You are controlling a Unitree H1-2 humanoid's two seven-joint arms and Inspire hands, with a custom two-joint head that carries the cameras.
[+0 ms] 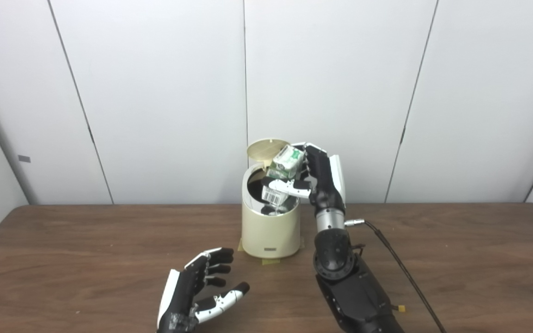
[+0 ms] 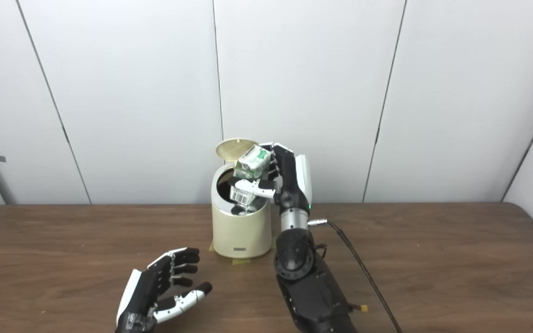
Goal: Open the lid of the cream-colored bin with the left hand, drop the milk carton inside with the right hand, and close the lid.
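The lid of the cream-colored bin already stands up, so the opening step looks done. The right hand grips the milk carton tilted over the bin's mouth, its lower end dipping inside; the release and the closing are left. The left hand hovers empty near the bin above the desk, fingers spread. The bin's bottom is dark and hard to make out.
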